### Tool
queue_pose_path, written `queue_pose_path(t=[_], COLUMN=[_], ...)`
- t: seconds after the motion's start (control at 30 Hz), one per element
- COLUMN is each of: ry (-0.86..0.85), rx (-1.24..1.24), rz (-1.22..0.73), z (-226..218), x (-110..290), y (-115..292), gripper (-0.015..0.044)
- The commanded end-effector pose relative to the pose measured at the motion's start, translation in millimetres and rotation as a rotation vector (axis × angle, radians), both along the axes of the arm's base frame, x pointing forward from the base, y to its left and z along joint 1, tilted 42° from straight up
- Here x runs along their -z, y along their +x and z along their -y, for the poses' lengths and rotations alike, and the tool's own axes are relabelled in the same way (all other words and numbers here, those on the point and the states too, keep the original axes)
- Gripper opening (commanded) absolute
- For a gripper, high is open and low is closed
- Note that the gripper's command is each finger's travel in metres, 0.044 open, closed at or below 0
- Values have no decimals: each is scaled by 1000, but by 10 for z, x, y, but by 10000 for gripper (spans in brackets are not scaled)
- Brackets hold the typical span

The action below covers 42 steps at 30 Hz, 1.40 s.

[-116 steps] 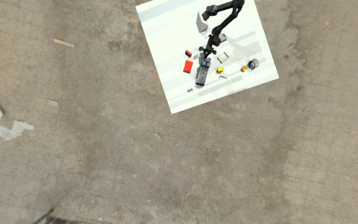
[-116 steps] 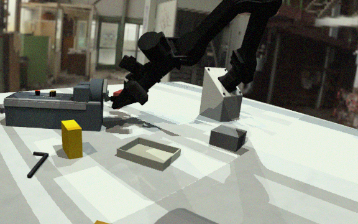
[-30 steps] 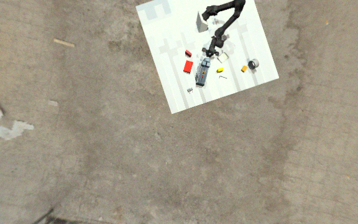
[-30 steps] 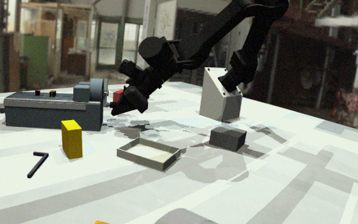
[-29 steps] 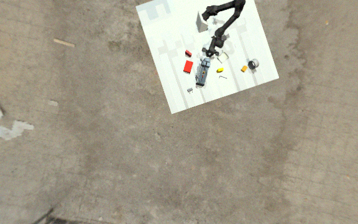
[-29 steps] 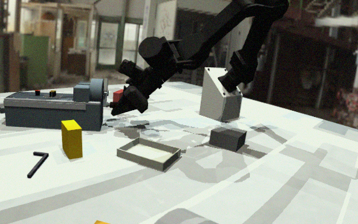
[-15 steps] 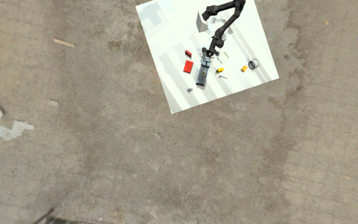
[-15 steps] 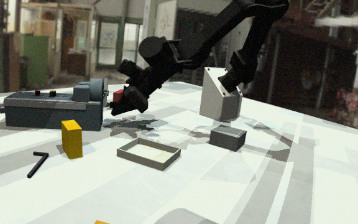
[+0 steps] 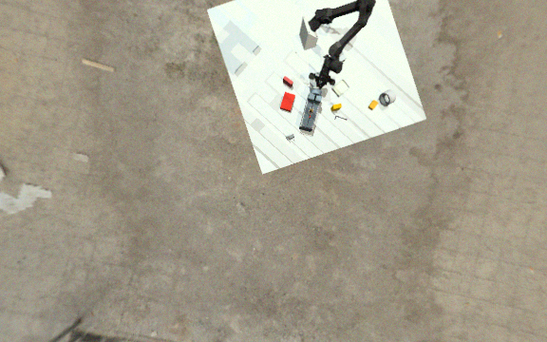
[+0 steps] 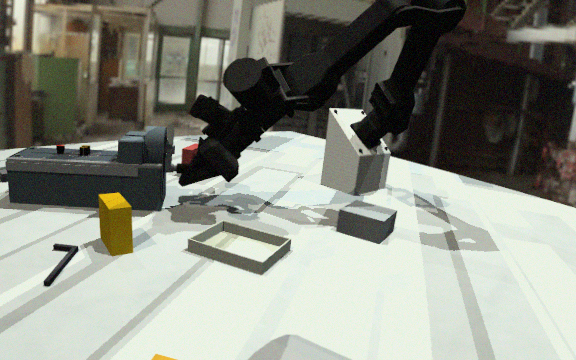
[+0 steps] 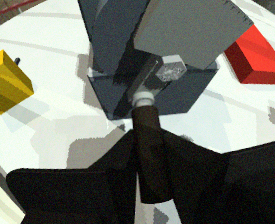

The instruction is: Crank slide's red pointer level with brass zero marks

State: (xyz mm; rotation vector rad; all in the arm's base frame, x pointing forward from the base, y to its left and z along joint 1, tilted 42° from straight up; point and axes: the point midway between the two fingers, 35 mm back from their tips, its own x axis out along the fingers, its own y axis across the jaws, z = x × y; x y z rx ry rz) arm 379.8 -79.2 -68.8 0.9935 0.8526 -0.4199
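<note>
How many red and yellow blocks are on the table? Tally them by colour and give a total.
Red blocks: 2
Yellow blocks: 2
Total: 4

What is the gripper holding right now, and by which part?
The gripper is shut on the crank's dark handle, gripping its outer end, away from the machine.

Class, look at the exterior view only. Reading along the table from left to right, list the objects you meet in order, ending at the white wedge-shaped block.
Black L-shaped key → yellow block → gripper, shut on the crank handle → shallow grey tray → white wedge-shaped block.
</note>
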Motion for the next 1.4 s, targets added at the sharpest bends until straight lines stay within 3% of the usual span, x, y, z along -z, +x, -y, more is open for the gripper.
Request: queue_pose_path(t=[0.0, 1.37], ry=[4, 3], rx=[-6, -6], rz=[21, 21], z=[-19, 13], x=[-78, -211], y=[49, 83], gripper=[0, 0])
